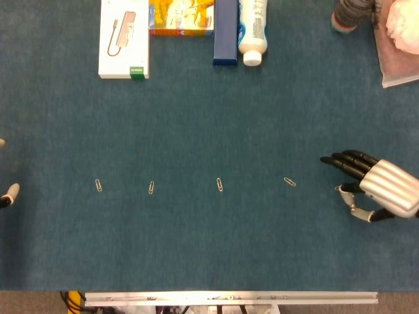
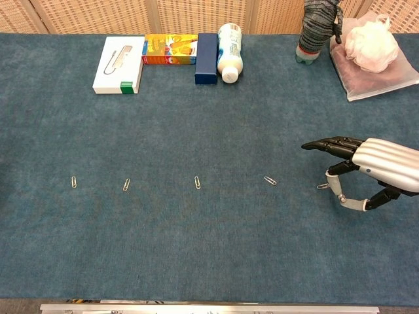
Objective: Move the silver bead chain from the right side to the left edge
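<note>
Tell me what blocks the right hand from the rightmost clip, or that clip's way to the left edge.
Nothing lies between the right hand and the rightmost clip; its thumb is beside it. Four other clips lie in a row along the way left.

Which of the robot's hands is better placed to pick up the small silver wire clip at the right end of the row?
The right. The right hand is open with its thumb close beside the small silver wire clip. Of the left hand only fingertips show, at the far left edge, beyond the row's other end.
</note>
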Motion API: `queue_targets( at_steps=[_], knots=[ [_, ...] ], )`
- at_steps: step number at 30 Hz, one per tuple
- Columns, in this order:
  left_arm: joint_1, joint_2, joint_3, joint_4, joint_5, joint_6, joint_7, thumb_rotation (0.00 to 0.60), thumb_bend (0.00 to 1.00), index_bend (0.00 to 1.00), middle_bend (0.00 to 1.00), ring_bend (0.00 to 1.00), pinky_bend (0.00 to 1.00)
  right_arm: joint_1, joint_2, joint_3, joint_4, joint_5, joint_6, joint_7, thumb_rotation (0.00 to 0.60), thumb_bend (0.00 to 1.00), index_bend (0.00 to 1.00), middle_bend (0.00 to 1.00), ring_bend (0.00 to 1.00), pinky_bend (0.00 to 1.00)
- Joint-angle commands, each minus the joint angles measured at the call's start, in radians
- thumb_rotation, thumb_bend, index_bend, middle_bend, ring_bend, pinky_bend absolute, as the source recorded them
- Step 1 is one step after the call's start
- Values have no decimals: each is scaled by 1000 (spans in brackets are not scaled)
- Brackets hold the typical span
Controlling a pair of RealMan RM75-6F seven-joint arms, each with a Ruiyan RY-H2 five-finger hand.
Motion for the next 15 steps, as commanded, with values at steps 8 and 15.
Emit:
queue_targets(
  at_steps=[8, 15],
  knots=[
    [9, 3, 4, 6, -1, 5, -12, 600, 184, 246, 346, 222, 367, 10, -18, 23, 8, -5, -4, 13, 600, 303, 655, 47, 0, 102],
    [13, 6, 4, 12, -2, 6, -21, 600, 184, 246, 346, 222, 367, 39, -34, 68, -9, -12, 18, 21, 600, 303, 655, 47, 0, 102]
  ],
)
